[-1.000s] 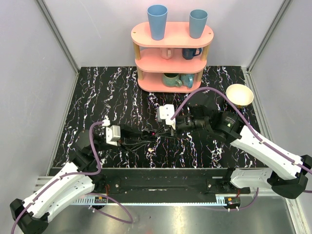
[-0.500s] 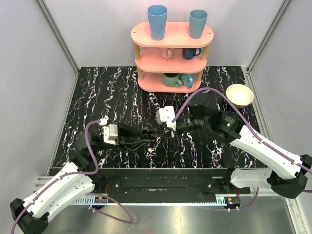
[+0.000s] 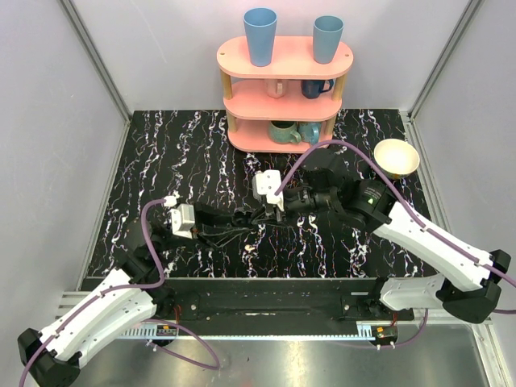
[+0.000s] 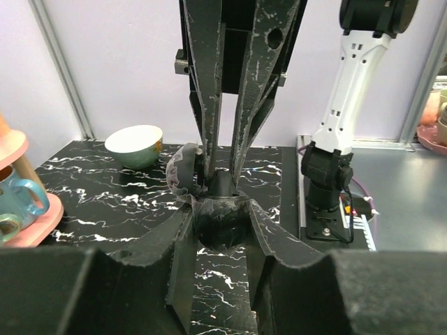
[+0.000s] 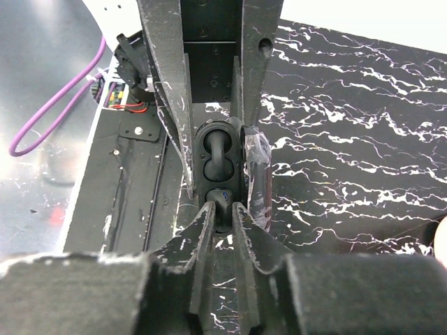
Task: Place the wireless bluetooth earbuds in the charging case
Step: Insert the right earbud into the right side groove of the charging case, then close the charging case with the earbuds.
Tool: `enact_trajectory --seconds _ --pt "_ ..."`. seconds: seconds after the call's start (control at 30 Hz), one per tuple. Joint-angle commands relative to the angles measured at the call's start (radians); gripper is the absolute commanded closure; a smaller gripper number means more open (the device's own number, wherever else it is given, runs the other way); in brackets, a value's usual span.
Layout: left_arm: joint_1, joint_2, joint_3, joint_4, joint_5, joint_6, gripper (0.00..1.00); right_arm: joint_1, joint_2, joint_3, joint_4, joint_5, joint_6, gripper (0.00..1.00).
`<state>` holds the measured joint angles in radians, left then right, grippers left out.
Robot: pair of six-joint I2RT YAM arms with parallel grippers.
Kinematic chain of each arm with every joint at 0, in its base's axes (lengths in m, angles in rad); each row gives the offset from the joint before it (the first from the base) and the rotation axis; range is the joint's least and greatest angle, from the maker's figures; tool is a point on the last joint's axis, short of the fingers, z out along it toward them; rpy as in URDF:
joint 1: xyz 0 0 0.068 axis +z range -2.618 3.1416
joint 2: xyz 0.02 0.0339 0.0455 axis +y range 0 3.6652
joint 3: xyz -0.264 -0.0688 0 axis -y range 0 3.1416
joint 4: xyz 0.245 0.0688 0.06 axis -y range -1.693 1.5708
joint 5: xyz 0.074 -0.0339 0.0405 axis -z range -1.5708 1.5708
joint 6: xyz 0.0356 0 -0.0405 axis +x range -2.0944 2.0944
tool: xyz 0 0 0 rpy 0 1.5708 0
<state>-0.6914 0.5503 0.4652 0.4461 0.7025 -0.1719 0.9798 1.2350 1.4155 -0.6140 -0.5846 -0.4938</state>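
The charging case [image 5: 219, 162] looks black here, with its glossy lid [image 5: 255, 174] swung open to the right. My left gripper [image 4: 220, 218] is shut on the case [image 4: 218, 225], just above the table near the middle [image 3: 260, 217]. A small dark earbud [image 5: 230, 200] with a blue mark sits at the case's near well. My right gripper [image 5: 223, 209] reaches in from the opposite side, its narrow jaws pinching that earbud [image 4: 221, 184]. I cannot tell what the far well holds.
A pink three-tier shelf [image 3: 285, 89] with blue cups and mugs stands at the back. A cream bowl [image 3: 396, 157] sits at the back right, also in the left wrist view as the bowl [image 4: 134, 145]. Both arms meet over the black marbled table [image 3: 177, 153].
My right gripper has moved a little left, closer over the case. The left gripper has kept hold of the case with only a slight shift.
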Motion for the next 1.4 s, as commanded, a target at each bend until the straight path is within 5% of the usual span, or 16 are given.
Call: enact_trajectory --seconds 0.0,0.27,1.03,1.17,1.37 --pt "-0.013 -0.039 0.020 0.190 -0.090 0.021 1.00 0.022 0.043 -0.010 0.003 0.074 0.018 0.75" --pt "-0.013 -0.055 0.009 0.152 -0.110 0.044 1.00 0.022 -0.029 -0.053 0.100 0.124 0.026 0.58" --pt "-0.014 -0.079 0.004 0.037 -0.207 0.118 1.00 0.022 -0.246 -0.234 0.390 0.262 0.132 0.46" --pt "-0.013 -0.078 0.003 0.039 -0.202 0.123 1.00 0.022 -0.244 -0.268 0.554 0.502 0.291 0.44" --pt "-0.013 -0.076 0.003 0.052 -0.146 0.121 1.00 0.022 -0.106 -0.193 0.562 0.701 0.515 0.45"
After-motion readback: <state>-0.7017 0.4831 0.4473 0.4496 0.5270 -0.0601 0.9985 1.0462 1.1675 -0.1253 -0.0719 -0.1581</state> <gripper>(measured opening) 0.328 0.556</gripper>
